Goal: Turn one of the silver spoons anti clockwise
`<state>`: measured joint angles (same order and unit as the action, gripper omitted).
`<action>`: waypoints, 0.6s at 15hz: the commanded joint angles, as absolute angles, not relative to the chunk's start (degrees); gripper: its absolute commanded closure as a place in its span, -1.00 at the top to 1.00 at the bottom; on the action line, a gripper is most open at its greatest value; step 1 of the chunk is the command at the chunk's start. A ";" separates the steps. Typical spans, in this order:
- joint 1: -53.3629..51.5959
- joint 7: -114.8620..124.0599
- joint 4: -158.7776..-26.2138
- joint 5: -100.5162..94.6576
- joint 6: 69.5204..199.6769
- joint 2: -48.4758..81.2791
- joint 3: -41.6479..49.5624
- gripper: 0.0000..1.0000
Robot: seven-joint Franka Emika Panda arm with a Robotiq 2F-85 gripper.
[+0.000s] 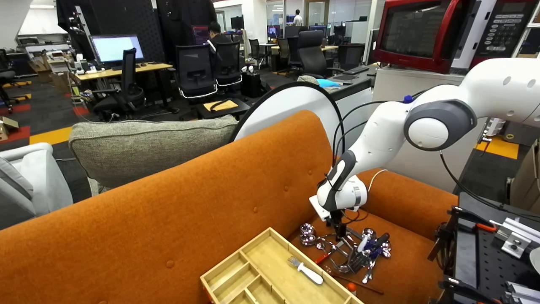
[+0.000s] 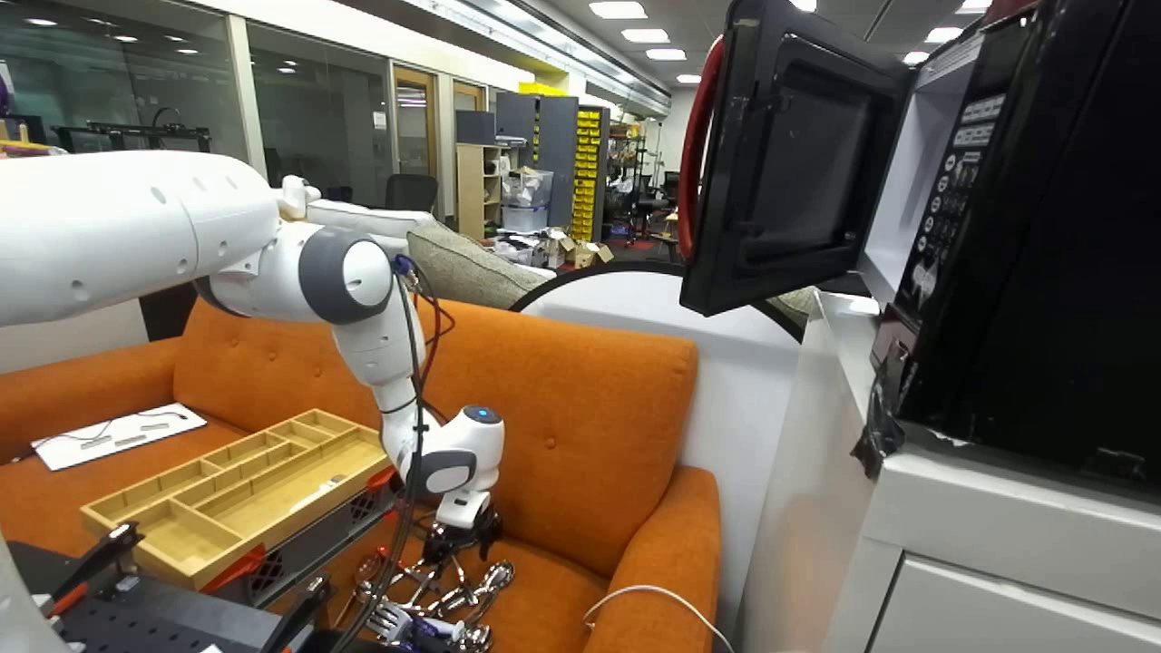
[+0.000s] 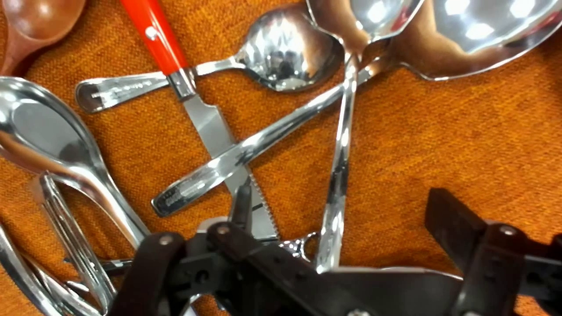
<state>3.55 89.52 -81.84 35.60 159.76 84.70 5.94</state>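
Only partly in wrist view: large silver spoon, brown spoon, both cropped; tool spread wide.

Orange sofa, white-handled fork in wooden tray, open microwave

On the sofa, beside the tray, a spoon lies across a knife. The tray contains a fork.

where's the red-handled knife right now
In the wrist view, the red-handled knife lies left of centre, passing under a large silver spoon's handle.
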 commanded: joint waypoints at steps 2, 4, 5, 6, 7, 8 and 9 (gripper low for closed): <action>2.23 93.99 -81.27 32.20 158.87 84.69 6.65 1.00; 1.66 96.19 -81.06 30.49 158.76 84.64 7.13 1.00; 1.66 97.11 -81.05 29.55 158.63 84.60 7.20 1.00; 1.58 98.11 -81.07 28.61 158.49 84.56 7.41 1.00; 1.32 99.22 -81.18 27.68 158.47 84.56 7.82 0.61; 1.26 99.92 -81.20 26.91 158.42 84.56 8.03 0.45; 1.27 100.55 -81.21 26.13 158.24 84.56 8.14 0.32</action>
